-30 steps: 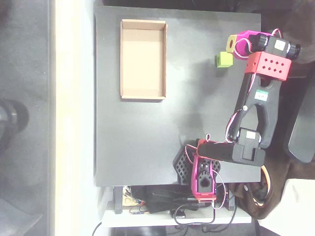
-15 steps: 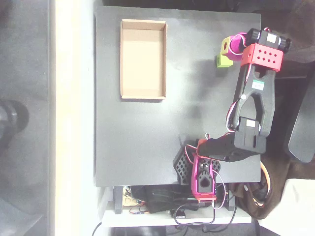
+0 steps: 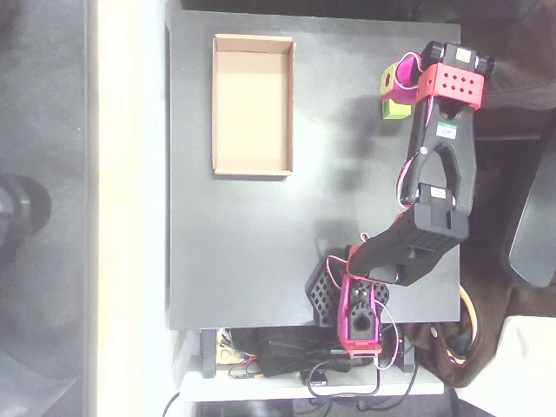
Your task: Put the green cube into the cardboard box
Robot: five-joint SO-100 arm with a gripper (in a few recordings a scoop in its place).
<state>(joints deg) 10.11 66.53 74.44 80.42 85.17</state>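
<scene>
In the overhead view, a black table [image 3: 261, 243] is seen from straight above, and the cardboard box [image 3: 253, 105] is taken as the landmark: a shallow tan tray with low walls, lying open and empty near the table's upper left. The green cube [image 3: 395, 109] is found well to the right of the box, level with its middle, resting on the table near the right edge. The magenta gripper [image 3: 395, 81] is placed directly over the cube, covering its upper part, with a yellow patch showing at its tip. How far the fingers are spread cannot be told, since they are viewed end-on from above and are merged with the cube. The arm's red block and black links are seen running from there down to the base, far below and to the right of the box. The cube is judged to be light, rigid and matte, unlikely to slip or be damaged; it would best be taken by two opposite flat faces, squarely, so that it is not twisted out. The table is flat, dark and non-reflective, with bare space between cube and box. To the left of the box, beyond the table, a pale strip and grey floor are shown; cables and electronics are gathered below the table's lower edge.
</scene>
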